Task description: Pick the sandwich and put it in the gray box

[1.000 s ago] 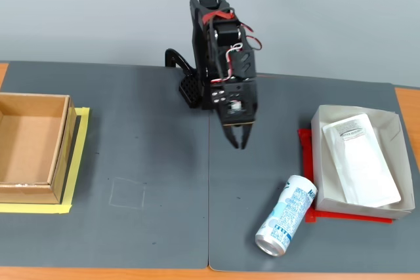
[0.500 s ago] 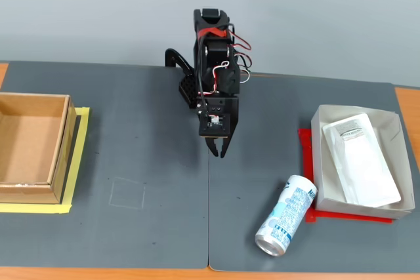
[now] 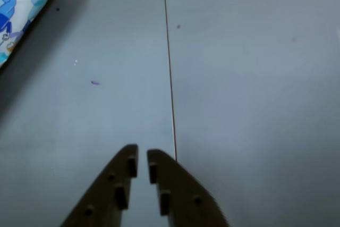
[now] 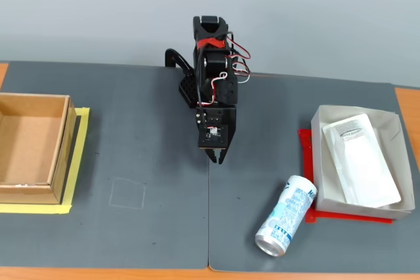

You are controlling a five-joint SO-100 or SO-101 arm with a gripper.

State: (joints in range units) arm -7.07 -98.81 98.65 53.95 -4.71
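The sandwich (image 4: 361,162), a flat white package with a small label at its far end, lies inside the gray box (image 4: 316,162) at the right of the fixed view. My gripper (image 4: 215,157) hangs over the dark mat at the centre, well left of the box, pointing down. In the wrist view the gripper (image 3: 142,152) has its two dark fingers almost together with only a thin slit between them and nothing held. Neither the sandwich nor the gray box shows in the wrist view.
A white-and-blue drink can (image 4: 286,216) lies on its side in front of the gray box; its end shows at the wrist view's top left (image 3: 21,3). A brown cardboard box (image 4: 60,149) stands on yellow tape at the far left. A red sheet (image 4: 304,155) lies under the gray box.
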